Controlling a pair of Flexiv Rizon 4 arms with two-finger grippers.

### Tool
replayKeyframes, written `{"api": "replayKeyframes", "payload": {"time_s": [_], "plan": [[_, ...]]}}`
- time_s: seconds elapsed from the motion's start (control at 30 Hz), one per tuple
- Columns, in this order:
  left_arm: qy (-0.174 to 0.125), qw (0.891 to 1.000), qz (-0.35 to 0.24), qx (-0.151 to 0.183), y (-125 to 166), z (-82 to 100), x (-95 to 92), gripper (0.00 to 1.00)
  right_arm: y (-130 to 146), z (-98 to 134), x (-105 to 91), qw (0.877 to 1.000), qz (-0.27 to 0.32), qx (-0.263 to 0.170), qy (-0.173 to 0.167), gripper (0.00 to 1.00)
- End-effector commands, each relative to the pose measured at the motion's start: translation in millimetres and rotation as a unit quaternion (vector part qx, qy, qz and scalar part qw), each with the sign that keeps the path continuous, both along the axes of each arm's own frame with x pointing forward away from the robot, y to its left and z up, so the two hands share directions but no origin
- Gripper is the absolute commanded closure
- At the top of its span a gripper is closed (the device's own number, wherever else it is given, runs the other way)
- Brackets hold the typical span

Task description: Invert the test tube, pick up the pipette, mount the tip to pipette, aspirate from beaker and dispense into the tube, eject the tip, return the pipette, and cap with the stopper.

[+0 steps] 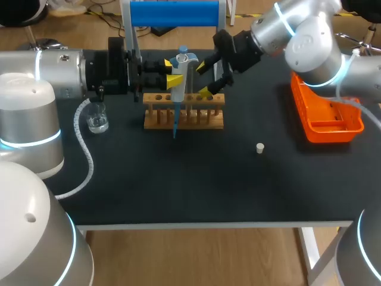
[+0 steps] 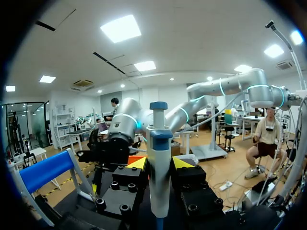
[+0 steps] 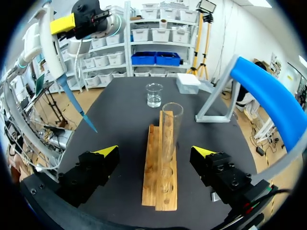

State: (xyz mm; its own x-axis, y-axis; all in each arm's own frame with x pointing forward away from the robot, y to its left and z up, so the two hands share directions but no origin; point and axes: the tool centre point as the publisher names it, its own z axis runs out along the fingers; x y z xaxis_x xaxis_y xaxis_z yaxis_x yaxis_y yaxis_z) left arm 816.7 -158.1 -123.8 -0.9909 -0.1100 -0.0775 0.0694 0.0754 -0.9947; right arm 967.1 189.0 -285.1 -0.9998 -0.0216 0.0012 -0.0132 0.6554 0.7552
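Note:
My left gripper [image 1: 172, 71] is shut on the white and blue pipette [image 1: 180, 77], which hangs upright over the wooden rack [image 1: 183, 111] with its blue tip [image 1: 175, 128] pointing down. In the left wrist view the pipette [image 2: 159, 172] stands between the yellow fingertips [image 2: 139, 163]. My right gripper [image 1: 208, 77] is open at the rack's right half. The clear test tube [image 3: 171, 129] stands upright in the rack [image 3: 160, 182] between the right gripper's [image 3: 156, 152] spread fingers, untouched. The beaker [image 1: 97, 119] sits left of the rack. A white stopper [image 1: 260, 148] lies on the mat.
An orange bin [image 1: 324, 116] sits at the table's right side under my right arm. The blue-topped pipette stand [image 1: 172, 13] rises behind the rack. A white coiled cable [image 1: 83, 149] trails across the mat by the beaker.

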Motion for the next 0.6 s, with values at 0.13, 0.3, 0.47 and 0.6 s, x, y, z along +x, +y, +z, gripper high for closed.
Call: {"api": "replayKeyframes", "payload": {"time_s": [0.13,0.3,0.47,0.6], "plan": [[-0.001,1.000,0.002,-0.001,-1,0.1,-0.8,1.00,-46,32,-43.3,0.999,-0.021,0.036,-0.019,0.00],[-0.001,1.000,0.002,-0.001,-1,0.1,-0.8,1.00,-56,48,-69.8,0.997,0.004,0.071,-0.019,0.00],[-0.001,1.000,0.002,-0.001,-1,0.1,-0.8,1.00,-57,56,-92.3,0.994,0.034,0.103,-0.025,0.00],[-0.001,1.000,0.002,-0.001,-1,0.1,-0.8,1.00,-56,61,-104.9,0.988,0.058,0.145,-0.012,0.00]]}}
